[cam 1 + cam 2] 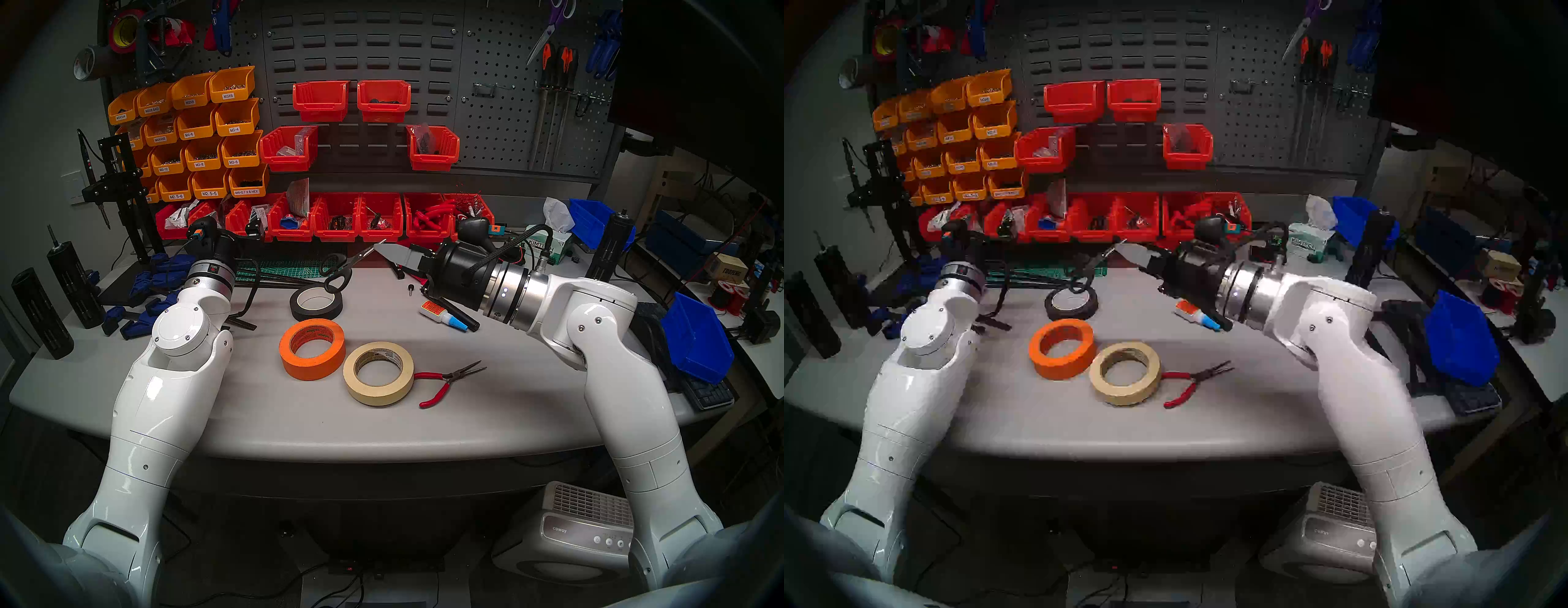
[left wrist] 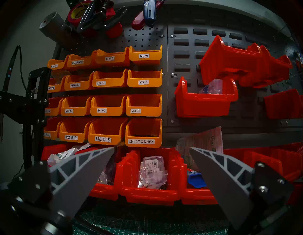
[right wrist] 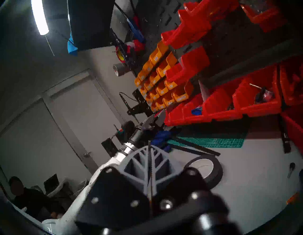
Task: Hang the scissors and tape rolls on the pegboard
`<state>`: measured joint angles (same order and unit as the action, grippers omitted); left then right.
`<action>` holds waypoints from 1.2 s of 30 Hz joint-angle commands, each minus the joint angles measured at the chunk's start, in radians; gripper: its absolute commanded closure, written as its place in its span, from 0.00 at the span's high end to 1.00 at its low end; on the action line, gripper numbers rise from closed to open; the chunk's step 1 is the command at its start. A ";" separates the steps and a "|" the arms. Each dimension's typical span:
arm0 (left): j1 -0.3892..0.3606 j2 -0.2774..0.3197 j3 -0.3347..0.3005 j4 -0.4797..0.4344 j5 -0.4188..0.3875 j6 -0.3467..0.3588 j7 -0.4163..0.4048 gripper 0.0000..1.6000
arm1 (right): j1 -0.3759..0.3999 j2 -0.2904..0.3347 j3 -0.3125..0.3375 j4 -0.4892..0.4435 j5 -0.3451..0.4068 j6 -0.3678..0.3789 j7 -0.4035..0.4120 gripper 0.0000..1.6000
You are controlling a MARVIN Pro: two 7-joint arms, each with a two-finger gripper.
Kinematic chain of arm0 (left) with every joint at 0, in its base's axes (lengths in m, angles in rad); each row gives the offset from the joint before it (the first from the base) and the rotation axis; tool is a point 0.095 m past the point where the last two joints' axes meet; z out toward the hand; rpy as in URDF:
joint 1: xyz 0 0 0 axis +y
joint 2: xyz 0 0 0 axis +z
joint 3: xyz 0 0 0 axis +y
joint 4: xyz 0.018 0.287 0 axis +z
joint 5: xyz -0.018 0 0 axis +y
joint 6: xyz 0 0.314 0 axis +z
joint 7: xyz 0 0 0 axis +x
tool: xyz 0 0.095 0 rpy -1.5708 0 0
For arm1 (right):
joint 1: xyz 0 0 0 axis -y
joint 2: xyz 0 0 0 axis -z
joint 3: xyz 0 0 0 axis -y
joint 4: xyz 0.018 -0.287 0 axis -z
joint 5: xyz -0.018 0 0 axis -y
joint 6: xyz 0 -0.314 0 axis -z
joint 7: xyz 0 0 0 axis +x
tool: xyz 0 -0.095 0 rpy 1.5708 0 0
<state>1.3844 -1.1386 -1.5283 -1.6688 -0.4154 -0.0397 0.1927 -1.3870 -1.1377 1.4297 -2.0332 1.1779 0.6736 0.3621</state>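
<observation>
Along the back edge of the workbench (image 1: 212, 403) stands the pegboard (image 1: 488, 119), its right-hand perforated panel carrying tools and at least one bare wire hook. None of the task's four items hangs on it yet, so by the look of it the job is at its first step, with all four hangings left to do.

Near the front middle of the bench lie the orange tape roll (image 1: 312, 348) and, just beside it toward the right, the cream masking tape roll (image 1: 379, 373), both flat and untouched. Red-handled needle-nose pliers (image 1: 445, 380) lie against the cream roll.

The right gripper (image 1: 384, 249) is fully closed and appears to pinch the blade tips of the black-handled scissors (image 1: 350, 261), which seem lifted clear of the bench toward its back middle, their loops above a black tape roll (image 1: 316, 303). The left gripper (image 2: 151, 147) is spread wide with nothing in it, facing the yellow bins (image 2: 144, 78).

Bin labels read "M3X6", "M3-4", "M3-6", "M2.5-5" and "M4-0.7 X 6 HEX". A Kimtech tissue box (image 1: 547, 244) sits at the back right, and a Coway unit (image 1: 585, 530) stands below the front edge.
</observation>
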 commanded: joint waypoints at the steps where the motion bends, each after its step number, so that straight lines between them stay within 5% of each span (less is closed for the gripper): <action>1: -0.030 0.001 -0.008 -0.028 -0.001 -0.011 0.000 1.00 | -0.042 -0.043 0.103 -0.093 -0.022 -0.120 0.026 0.00; 15: -0.030 0.001 -0.008 -0.028 -0.001 -0.011 0.000 1.00 | -0.144 -0.176 0.239 -0.167 -0.132 -0.329 0.081 0.00; 31: -0.030 0.000 -0.008 -0.028 -0.001 -0.012 0.000 1.00 | -0.141 -0.307 0.256 -0.123 -0.207 -0.598 0.136 0.00; 32: -0.030 0.000 -0.008 -0.028 -0.001 -0.012 0.000 1.00 | -0.135 -0.322 0.268 -0.123 -0.210 -0.562 0.141 0.00; 33: -0.030 0.000 -0.008 -0.029 -0.001 -0.012 0.000 1.00 | -0.134 -0.322 0.253 -0.110 -0.219 -0.619 0.140 0.00; 36: -0.031 0.000 -0.008 -0.029 -0.001 -0.012 0.000 1.00 | -0.131 -0.327 0.248 -0.103 -0.231 -0.632 0.140 0.00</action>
<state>1.3844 -1.1386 -1.5282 -1.6687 -0.4153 -0.0396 0.1925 -1.5525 -1.4102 1.6900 -2.1439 0.9678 0.1364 0.4920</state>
